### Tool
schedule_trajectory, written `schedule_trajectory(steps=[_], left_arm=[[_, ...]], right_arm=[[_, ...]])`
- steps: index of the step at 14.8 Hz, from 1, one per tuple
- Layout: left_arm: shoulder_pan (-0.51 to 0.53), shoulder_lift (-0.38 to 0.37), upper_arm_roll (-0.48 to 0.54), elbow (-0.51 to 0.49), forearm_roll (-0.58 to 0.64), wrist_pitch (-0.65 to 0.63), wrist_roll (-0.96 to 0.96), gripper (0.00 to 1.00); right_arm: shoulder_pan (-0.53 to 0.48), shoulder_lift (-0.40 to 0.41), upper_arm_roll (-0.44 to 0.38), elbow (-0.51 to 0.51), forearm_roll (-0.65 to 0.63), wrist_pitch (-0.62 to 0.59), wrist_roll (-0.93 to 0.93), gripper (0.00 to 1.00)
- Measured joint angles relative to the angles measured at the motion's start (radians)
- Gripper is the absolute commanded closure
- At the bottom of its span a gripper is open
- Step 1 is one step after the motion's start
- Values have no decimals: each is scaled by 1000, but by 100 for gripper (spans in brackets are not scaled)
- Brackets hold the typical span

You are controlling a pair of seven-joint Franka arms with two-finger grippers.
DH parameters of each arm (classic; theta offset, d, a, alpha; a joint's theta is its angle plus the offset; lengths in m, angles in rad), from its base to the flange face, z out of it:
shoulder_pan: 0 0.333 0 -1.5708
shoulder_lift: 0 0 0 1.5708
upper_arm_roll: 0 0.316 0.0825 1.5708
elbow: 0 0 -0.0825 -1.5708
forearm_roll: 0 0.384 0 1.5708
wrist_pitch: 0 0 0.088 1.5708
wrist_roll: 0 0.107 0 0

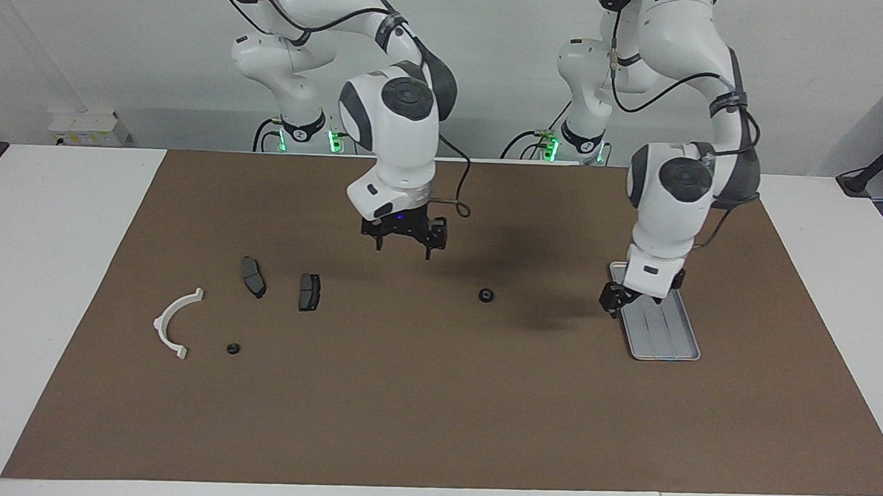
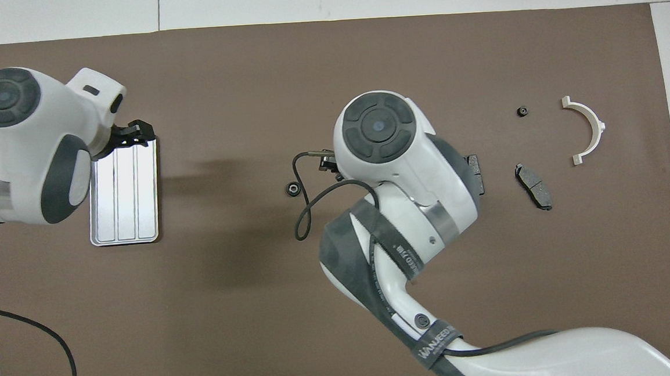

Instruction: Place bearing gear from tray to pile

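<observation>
Progress: you see one bearing gear [image 1: 487, 295] lying on the brown mat [image 1: 434, 426], off the tray [image 1: 677, 346] and midway between the two grippers; I judge it half-way moved, well apart from the pile.
Pile: a second small gear [image 1: 233, 349] lies just beside the white arc [image 1: 174, 323], with the two brake pads [image 1: 252, 276] nearby, all toward the right arm's end of the table.
Left to do: by my reading, the mid-mat gear has to be carried on to the pile.
Right gripper [image 1: 404, 240]: it hangs in the air above the mat, between the pads and the mid-mat gear, with fingers spread and nothing between them.
Left gripper [image 1: 616, 300]: it hangs over the tray's rim; its fingers stand wide open.
Tray: it shows bare grooves only; its long axis runs from the robots outward.
Gear's pose: it lies flat, hole upward; being round, it shows no long axis.
</observation>
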Motion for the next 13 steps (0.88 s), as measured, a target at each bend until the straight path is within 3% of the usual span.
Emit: schedule_trajectory(steps=[3,5,8,13], left_arm=[[116,-47,5,9,3,-7,160,0],[166,-109,7,28,3,-62,217,0],[171,-229,1,48,-3,-182,224,0],[145,-403,-49,47,-43,-430,224,0]], right_arm=[[59,84,-1,51,12,20,120,0],[106,179,-1,140,12,35,206,0],[133,294,-2,236,12,66,246,0],[137,350,-2,259,12,95,247,0]])
